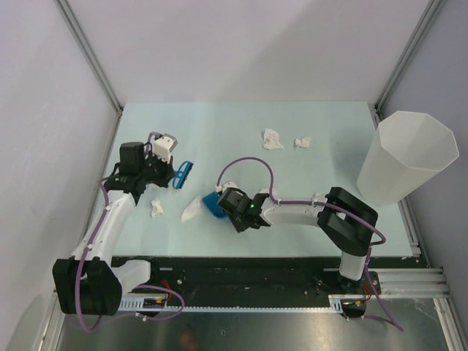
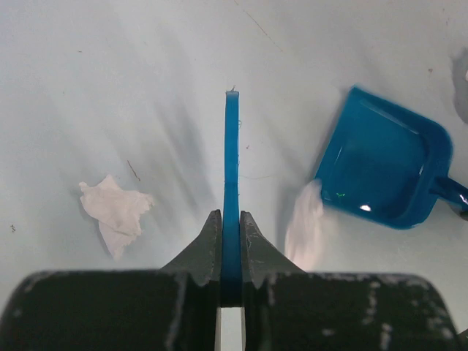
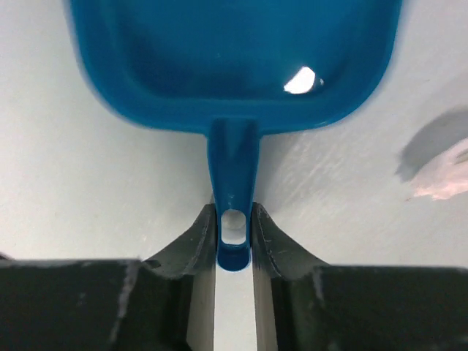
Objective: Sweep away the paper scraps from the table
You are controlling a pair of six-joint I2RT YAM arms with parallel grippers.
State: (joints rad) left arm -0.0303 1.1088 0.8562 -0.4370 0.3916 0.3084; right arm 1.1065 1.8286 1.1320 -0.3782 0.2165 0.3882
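My left gripper (image 1: pixel 168 172) is shut on a thin blue brush (image 1: pixel 183 170), seen edge-on in the left wrist view (image 2: pixel 231 153) between my fingers (image 2: pixel 205 245). My right gripper (image 1: pixel 225 202) is shut on the handle of a blue dustpan (image 1: pixel 212 205), whose pan fills the upper part of the right wrist view (image 3: pixel 234 58). One paper scrap (image 1: pixel 192 208) lies at the dustpan's open edge and also shows in the left wrist view (image 2: pixel 306 227). Another scrap (image 1: pixel 156 208) lies left of it (image 2: pixel 117 208). Two more scraps (image 1: pixel 273 139) (image 1: pixel 302 142) lie farther back on the mint-green table (image 1: pixel 329 146).
A tall white faceted bin (image 1: pixel 406 157) stands at the table's right edge. Grey walls with metal posts close in the left, back and right sides. A black and metal rail strip (image 1: pixel 248 274) runs along the front.
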